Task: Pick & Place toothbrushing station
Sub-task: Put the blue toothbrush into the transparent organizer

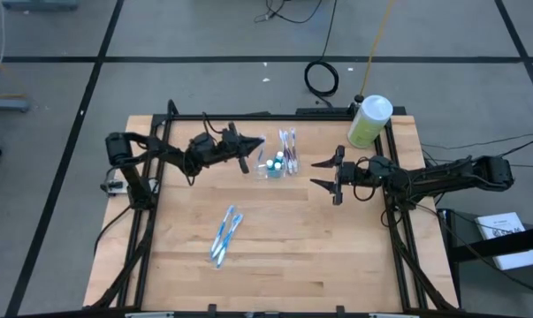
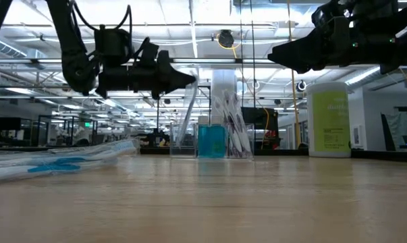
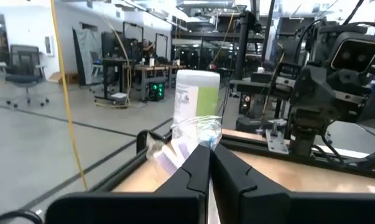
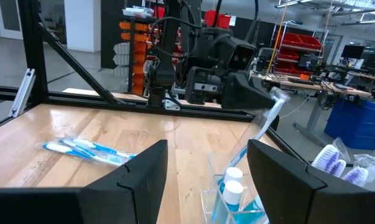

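Observation:
The toothbrushing station is a small clear tray at the table's far middle. White-capped blue tubes and purple-bristled brushes stand in it. My left gripper hovers level just left of the tray, shut on a clear toothbrush that slants down toward it. My right gripper waits open to the right of the tray with nothing between its fingers. Two packaged blue toothbrushes lie flat on the wood nearer the front. My left gripper pinches the toothbrush at its upper end between its two fingers. The fingers lie about level and come from the table's left. The brush hangs slanting below them, and its lower end reaches down into the clear tray.
A green bottle with a white cap stands at the table's far right corner. Black frame rails run along the left and right edges. Bare wood lies across the table's near half.

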`<state>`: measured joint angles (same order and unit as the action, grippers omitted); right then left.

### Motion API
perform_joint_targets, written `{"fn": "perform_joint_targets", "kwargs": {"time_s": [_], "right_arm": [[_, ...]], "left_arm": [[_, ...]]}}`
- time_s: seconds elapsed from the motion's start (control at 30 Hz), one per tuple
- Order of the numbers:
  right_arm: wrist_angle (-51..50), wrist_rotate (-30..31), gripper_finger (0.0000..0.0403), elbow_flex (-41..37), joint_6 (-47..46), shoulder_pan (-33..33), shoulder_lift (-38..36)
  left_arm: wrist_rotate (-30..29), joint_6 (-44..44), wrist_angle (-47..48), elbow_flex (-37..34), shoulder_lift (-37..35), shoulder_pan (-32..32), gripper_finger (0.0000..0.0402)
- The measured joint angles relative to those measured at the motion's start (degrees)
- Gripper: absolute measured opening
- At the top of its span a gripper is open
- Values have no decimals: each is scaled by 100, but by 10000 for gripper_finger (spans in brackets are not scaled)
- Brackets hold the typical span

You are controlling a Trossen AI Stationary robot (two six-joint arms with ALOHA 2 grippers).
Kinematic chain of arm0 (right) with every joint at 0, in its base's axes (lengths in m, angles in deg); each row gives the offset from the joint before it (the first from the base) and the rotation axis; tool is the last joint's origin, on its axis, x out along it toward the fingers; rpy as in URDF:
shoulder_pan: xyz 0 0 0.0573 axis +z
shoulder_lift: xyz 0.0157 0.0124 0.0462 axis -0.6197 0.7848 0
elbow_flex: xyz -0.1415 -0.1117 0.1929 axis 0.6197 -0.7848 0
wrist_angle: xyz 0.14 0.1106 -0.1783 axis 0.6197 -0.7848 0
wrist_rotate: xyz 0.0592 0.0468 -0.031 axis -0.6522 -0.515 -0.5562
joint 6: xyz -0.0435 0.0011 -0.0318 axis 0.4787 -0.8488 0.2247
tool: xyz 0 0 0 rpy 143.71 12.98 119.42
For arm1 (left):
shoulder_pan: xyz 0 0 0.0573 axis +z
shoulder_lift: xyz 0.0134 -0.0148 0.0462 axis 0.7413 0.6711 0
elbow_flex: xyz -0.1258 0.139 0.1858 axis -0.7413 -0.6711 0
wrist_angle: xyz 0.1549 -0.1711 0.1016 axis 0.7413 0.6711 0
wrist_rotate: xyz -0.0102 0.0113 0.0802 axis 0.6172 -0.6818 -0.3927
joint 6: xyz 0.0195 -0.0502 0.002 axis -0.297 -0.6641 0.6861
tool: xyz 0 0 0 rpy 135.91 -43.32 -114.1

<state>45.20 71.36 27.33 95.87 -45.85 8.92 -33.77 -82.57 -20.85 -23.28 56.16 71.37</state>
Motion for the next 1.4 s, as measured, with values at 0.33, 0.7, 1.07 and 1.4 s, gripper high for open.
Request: {"fn": "perform_joint_targets", "kwargs": {"time_s": [0.33, 0.7, 1.07, 1.4], "right_arm": [[-46, -2, 212, 0, -20, 0, 0], [-90, -2, 212, 2, -22, 0, 0], [-90, -2, 212, 2, -66, 0, 0], [-92, -2, 212, 2, -67, 0, 0]], "left_arm": [[-1, -107, 196, 0, 39, -2, 6], [-51, -146, 569, 2, 35, -2, 4], [-74, -286, 590, 2, 35, -2, 10], [-244, -527, 561, 0, 37, -2, 89]]}}
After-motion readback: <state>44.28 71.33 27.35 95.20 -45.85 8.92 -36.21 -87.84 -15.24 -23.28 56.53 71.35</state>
